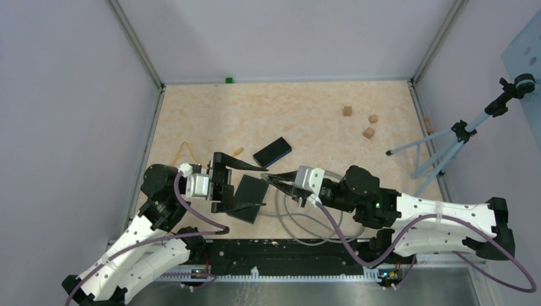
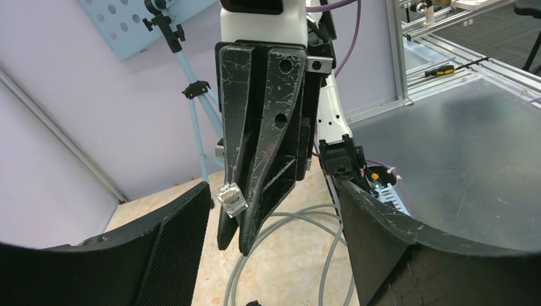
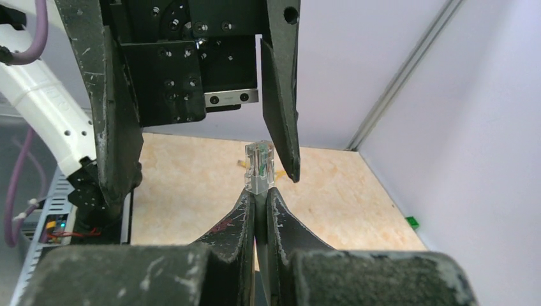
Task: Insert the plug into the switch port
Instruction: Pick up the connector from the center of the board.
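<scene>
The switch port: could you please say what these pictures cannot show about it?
- Top view: near black box and far black box are too small and dark to show a port.
- Left wrist: right gripper fills the middle; no box.
- Right wrist: plug and left gripper ahead; no box either.

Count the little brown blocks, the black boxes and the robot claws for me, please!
Brown blocks: 3
Black boxes: 2
Claws: 2
Total: 7
</scene>
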`<action>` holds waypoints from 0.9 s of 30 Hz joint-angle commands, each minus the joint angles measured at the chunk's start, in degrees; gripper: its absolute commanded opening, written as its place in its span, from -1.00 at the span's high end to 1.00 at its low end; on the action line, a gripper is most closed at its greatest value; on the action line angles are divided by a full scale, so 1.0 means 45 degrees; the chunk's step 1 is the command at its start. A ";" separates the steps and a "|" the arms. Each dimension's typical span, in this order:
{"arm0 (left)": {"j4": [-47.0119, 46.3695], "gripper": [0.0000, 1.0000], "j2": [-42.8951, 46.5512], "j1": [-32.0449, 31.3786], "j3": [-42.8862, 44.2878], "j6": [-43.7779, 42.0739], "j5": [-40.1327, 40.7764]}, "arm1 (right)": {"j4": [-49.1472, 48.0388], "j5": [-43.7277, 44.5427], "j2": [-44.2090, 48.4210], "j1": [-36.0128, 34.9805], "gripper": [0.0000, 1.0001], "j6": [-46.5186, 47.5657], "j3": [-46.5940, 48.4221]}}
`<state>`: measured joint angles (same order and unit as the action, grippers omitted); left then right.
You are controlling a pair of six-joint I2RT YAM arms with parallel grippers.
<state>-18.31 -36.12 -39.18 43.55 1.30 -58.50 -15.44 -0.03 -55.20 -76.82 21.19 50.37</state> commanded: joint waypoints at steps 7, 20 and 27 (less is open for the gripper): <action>0.0012 -0.60 0.0116 -0.0068 -0.0079 -0.0001 0.0249 | -0.1791 0.3182 -0.0959 -0.1881 1.00 0.2541 0.0611; -0.0231 -0.55 0.0208 -0.0070 -0.0234 0.0365 0.0413 | -0.3734 0.5796 -0.1150 -0.3140 1.00 0.4694 0.0262; -0.0382 -0.34 0.0039 -0.0072 -0.0059 0.0424 0.0302 | -0.4241 0.6472 -0.1350 -0.3146 1.00 0.4978 0.0069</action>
<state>-18.00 -35.64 -39.18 42.92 2.00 -56.21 -28.67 24.88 -61.34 -90.43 41.93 50.24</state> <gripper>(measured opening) 0.694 0.028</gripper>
